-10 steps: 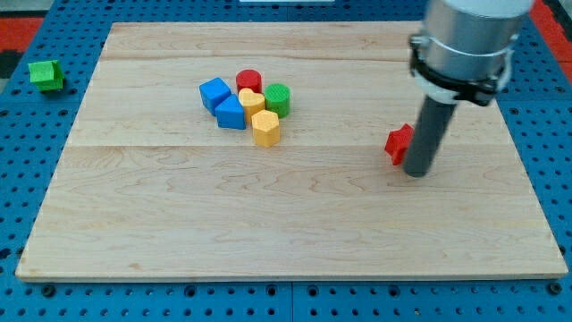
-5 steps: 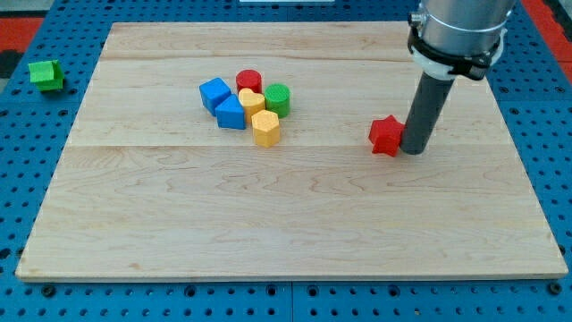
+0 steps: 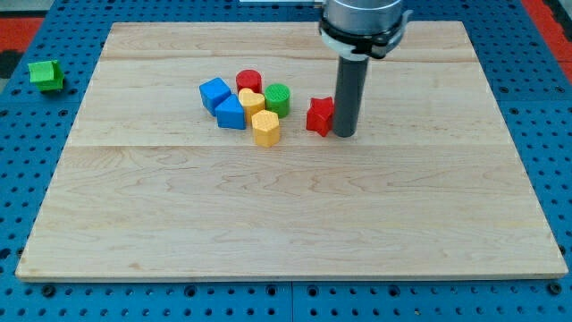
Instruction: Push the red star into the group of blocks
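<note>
The red star (image 3: 319, 116) lies on the wooden board (image 3: 286, 206), just right of the group of blocks. My tip (image 3: 345, 134) touches the star's right side. The group sits left of centre near the view's top: a blue cube (image 3: 214, 92), a blue block (image 3: 231, 114), a red cylinder (image 3: 249, 81), a green cylinder (image 3: 278, 98), a yellow block (image 3: 252, 101) and a yellow hexagonal block (image 3: 265, 129). A small gap separates the star from the green cylinder.
A green block (image 3: 45, 74) lies off the board on the blue pegboard at the view's upper left. The arm's grey body (image 3: 362, 18) hangs over the board's top edge.
My tip has moved left and slightly up the view, pushing the red star from the board's right part to just beside the group. The grouped blocks have not moved.
</note>
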Robot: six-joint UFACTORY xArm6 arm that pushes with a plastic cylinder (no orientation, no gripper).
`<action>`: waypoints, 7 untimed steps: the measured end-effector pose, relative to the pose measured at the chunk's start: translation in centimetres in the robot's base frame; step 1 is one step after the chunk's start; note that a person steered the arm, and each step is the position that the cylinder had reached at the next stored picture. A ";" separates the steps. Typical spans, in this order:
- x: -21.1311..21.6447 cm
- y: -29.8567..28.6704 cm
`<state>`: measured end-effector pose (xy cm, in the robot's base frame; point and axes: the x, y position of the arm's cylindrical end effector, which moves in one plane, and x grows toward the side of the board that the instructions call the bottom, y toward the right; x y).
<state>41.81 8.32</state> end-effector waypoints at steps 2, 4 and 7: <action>-2.1 0.2; -2.2 -3.6; -2.4 -7.6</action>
